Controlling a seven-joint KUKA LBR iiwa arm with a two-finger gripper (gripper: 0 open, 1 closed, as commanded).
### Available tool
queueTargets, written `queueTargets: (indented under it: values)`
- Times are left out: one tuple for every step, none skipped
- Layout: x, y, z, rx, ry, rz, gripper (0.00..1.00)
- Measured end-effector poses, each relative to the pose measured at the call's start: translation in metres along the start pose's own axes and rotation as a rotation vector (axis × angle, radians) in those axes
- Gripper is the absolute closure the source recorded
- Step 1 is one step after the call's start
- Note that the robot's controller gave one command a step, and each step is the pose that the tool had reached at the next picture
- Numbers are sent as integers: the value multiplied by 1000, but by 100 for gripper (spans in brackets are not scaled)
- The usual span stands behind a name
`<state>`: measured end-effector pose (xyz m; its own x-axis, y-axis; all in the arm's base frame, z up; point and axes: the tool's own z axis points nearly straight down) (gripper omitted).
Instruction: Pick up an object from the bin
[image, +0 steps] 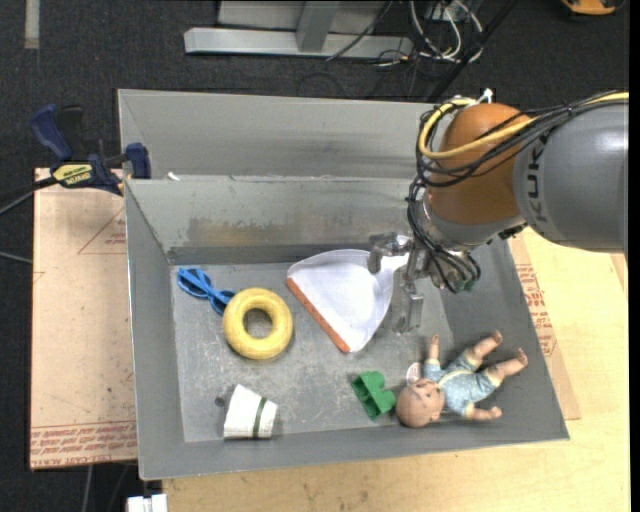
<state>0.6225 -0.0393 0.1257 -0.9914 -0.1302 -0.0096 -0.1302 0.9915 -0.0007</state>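
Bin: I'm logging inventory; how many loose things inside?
6: blue piece and yellow ring left; white wedge centre, by gripper; cup front-left; green block and doll front-right. More may hide under the wedge.

A white wedge with an orange edge (345, 295) hems in the gripper (405, 305) on the view's left, hard against the jaws. Toward the camera from the jaws, a doll (462, 385) and a green block (373, 393) lie near. Bare bin floor (315, 385) opens between wedge, block and a yellow ring (259, 323).
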Motion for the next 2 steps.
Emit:
queueTargets:
  values:
    - [-1, -3, 41, -4, 6, -447, 100]
    - [-1, -3, 41, -4, 6, -447, 100]
